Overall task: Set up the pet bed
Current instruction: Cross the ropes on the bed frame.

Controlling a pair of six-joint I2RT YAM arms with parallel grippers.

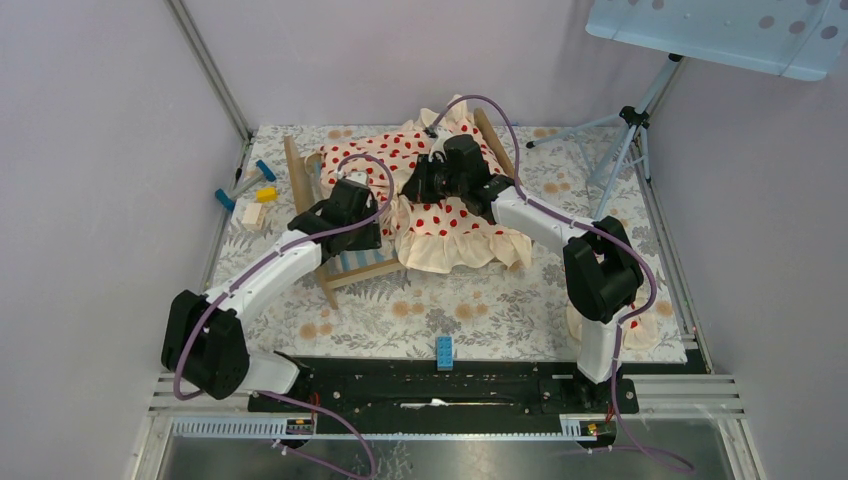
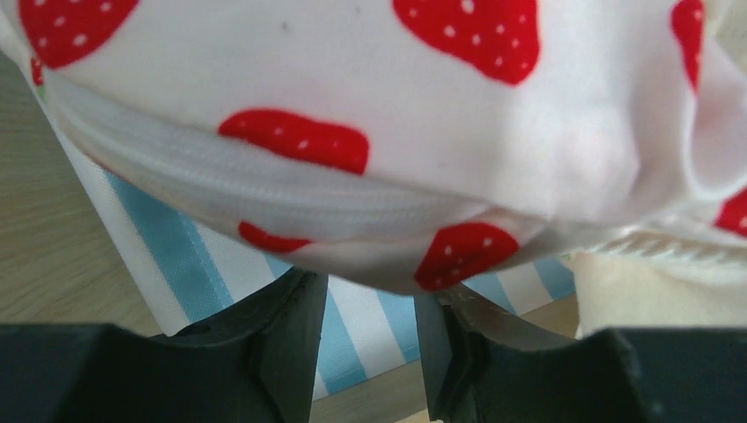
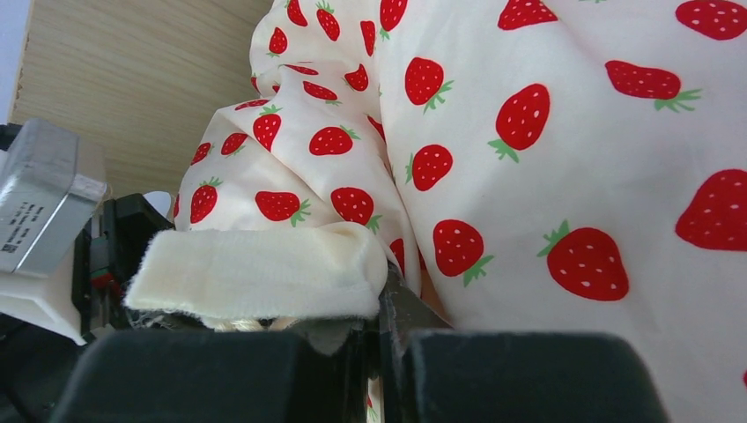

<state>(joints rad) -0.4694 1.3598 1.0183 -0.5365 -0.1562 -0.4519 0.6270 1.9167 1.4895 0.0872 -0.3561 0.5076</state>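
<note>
**Mia:** Where is the small light-wood pet bed with the blue-and-white striped mattress [image 1: 297, 172]?

**Tom:** In the middle of the leafy tabletop [image 1: 450, 310]. The right end effector [image 3: 374, 344] pinches the cream strawberry-print blanket [image 1: 440, 225]. The left end effector [image 2: 370, 339] has its fingers apart.

**Mia:** What could go wrong?

**Tom:** Pulling from one side might bunch the blanket up, or drag it off.

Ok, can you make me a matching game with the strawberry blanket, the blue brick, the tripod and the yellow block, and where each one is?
Things:
1 strawberry blanket
2 blue brick
3 tripod
4 yellow block

Places:
A middle of the table's near edge
B left of the pet bed
C draped over the pet bed
D far right corner

Pairs: 1-C, 2-A, 3-D, 4-B
</note>
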